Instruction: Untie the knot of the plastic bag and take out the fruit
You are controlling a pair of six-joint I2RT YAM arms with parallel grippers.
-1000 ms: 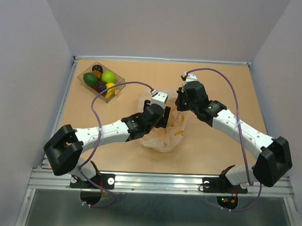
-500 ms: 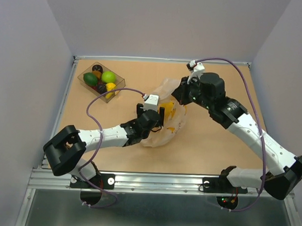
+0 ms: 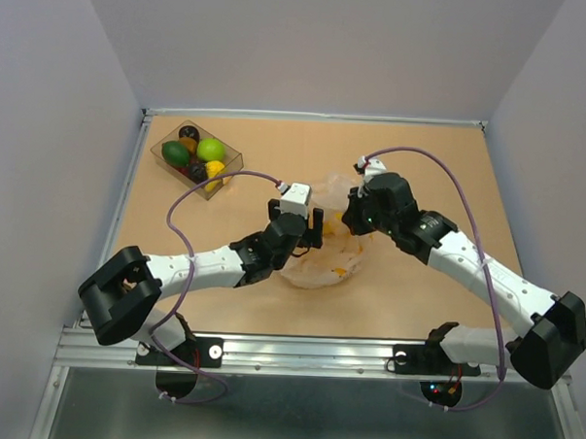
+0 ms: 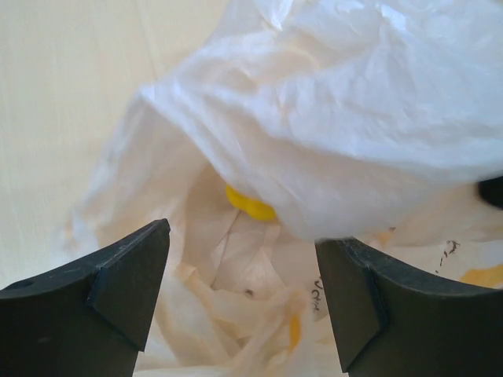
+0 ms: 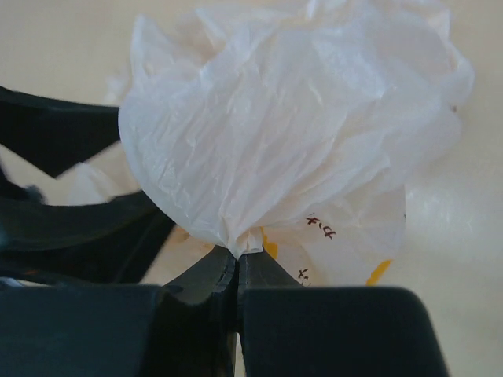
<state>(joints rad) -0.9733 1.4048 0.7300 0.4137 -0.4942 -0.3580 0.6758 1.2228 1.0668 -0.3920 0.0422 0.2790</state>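
Plastic bag (image 3: 322,267) lies mid-table between the arms. The right gripper (image 5: 237,261) pinches a fold of its film, apparently to hold the mouth agape, so the left gripper (image 4: 242,236), jaws spread and empty, can reach the yellow fruit (image 4: 250,206) inside.

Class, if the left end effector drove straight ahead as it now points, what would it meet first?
Most likely the plastic bag, its crumpled inner film; a yellow piece sits just behind, though depth is unclear.
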